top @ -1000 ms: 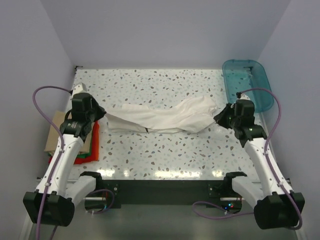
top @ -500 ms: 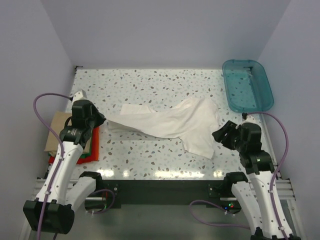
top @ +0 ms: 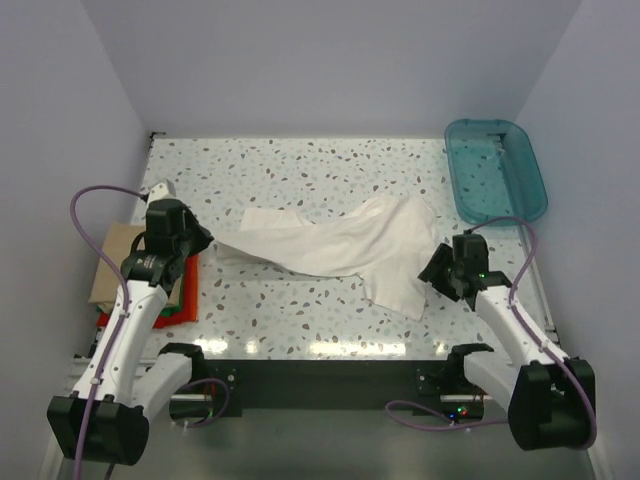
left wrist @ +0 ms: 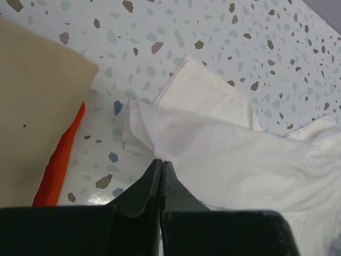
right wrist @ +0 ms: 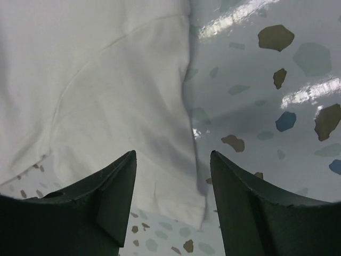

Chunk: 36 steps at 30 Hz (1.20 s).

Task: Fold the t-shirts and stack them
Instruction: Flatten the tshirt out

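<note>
Shirt (top: 330, 250) lies twisted, my left gripper (left wrist: 161, 161) pinched shut on its corner, right gripper (right wrist: 173, 154) agape (holding nothing); pulling one-handed, I risk bunching it.

Spread t-shirt (top: 340, 250) on table (top: 300, 170) centre, folded stack (top: 112, 262) left (bin (top: 495, 165) back right).

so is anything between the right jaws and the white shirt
nothing visible: the right gripper hangs with jaws open, and the edge of the white t-shirt lies right between them, with bare table beside it
</note>
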### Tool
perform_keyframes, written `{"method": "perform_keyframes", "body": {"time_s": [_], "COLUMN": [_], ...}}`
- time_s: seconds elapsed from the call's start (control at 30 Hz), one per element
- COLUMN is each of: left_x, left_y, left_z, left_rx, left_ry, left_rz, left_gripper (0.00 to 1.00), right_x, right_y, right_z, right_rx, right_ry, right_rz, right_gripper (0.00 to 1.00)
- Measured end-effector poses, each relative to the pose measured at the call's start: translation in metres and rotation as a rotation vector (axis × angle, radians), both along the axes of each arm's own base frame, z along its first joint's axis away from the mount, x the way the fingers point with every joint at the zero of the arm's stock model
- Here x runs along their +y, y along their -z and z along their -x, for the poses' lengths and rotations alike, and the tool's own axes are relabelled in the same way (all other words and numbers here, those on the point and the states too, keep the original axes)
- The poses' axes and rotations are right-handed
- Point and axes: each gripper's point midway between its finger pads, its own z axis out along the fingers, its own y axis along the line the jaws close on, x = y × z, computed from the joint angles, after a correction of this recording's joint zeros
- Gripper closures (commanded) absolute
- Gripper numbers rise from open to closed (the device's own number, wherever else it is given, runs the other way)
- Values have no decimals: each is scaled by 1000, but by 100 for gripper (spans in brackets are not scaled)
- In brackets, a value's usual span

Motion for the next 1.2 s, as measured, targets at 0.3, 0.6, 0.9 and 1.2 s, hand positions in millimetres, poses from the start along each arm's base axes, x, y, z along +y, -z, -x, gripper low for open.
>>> {"method": "perform_keyframes", "body": {"time_s": [0.3,0.6,0.9,1.2], "left_x": [-3,-3,-3,0], "left_y": [2,5,9,-7], "left_z": [-2,-3,-1,11], "left_rx": [6,16,20,-29], "left_ry": [13,14,13,5], "left_rz": [7,7,6,6], "left_gripper": [100,100,100,100], "right_x": [-19,-7,2,2], "right_y": [31,35,28,-88], "right_z": [-35,-70,-54,-49], "right_rx": [29,-22,-23,-258], "right_ry": [101,100,75,54], "right_rz": [90,78,48,17], "right_gripper": [46,68,100,100]}}
